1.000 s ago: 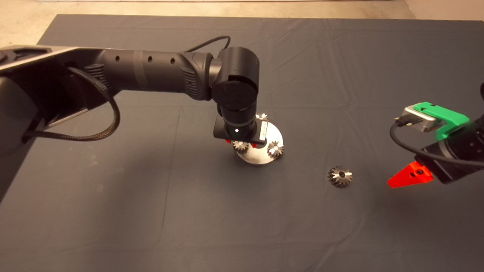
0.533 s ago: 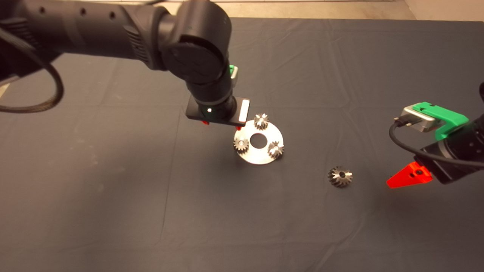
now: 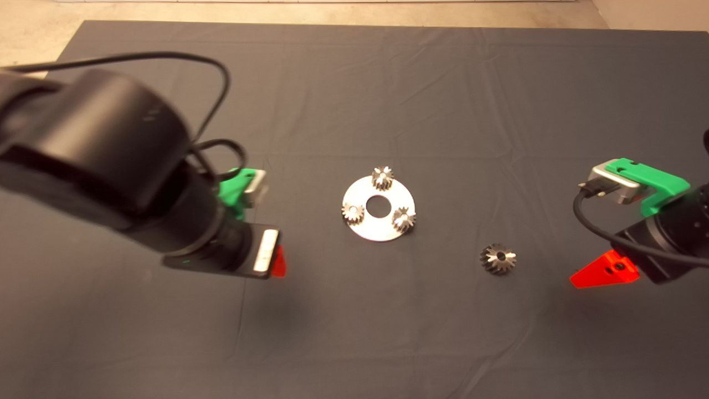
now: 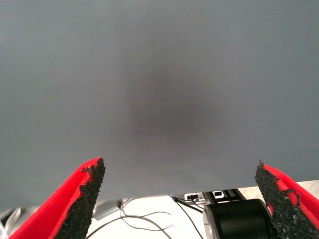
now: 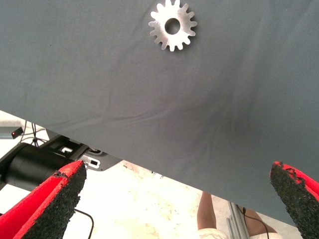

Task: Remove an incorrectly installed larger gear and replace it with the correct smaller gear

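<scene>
while the left gripper (image 3: 277, 260) is pulling back low over the mat (image 3: 354, 332), well clear of the plate it was hovering on a second ago, its fingers (image 4: 84, 194) are standing spread and empty. the right gripper (image 3: 601, 271) is waiting at the right edge, also spread, holding nothing. the larger gear (image 3: 498, 258) is lying loose on the mat between it and the round steel plate (image 3: 378, 228), which is now carrying three small gears, the smaller gear (image 3: 353, 211) sitting on its near left. judging by this, the swap is looking finished. wrinkled dark cloth is running back to pale floor (image 3: 332, 11); a person's leg (image 5: 212, 219) is showing past the mat's edge.
</scene>
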Controlling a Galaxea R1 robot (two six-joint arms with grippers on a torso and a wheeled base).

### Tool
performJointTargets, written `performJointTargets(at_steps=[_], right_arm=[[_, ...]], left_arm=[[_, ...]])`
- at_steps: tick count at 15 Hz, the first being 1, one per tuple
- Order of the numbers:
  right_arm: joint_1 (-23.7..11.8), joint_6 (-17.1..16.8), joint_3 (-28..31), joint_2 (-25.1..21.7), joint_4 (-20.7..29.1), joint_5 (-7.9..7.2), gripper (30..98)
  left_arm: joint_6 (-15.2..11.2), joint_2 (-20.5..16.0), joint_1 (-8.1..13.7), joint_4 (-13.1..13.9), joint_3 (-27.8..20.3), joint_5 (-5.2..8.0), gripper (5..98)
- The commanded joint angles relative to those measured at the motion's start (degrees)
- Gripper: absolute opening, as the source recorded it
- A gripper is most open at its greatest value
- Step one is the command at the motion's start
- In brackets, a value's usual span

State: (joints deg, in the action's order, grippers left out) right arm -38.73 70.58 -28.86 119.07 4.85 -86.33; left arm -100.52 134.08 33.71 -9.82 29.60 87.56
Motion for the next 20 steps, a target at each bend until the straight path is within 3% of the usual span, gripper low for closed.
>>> performJointTargets(at_steps=[1,12,15,20], right_arm=[[-1.4,0.5,0.7,0.1,2.2,0.38,97.7],[-1.4,0.3,1.0,-0.1,2.2,1.31,97.7],[-1.4,0.1,0.8,0.5,2.7,4.0,97.7],[-2.7,0.0,0.2,0.9,3.1,5.32,97.7]], left_arm=[[-1.6,-4.5,1.3,2.3,-7.0,7.44,78.0],[-1.8,-4.2,1.5,2.3,-7.0,7.44,92.8],[-2.0,-4.6,1.5,2.3,-7.1,7.44,97.9],[-3.2,-6.0,1.5,2.3,-7.6,7.44,98.1]])
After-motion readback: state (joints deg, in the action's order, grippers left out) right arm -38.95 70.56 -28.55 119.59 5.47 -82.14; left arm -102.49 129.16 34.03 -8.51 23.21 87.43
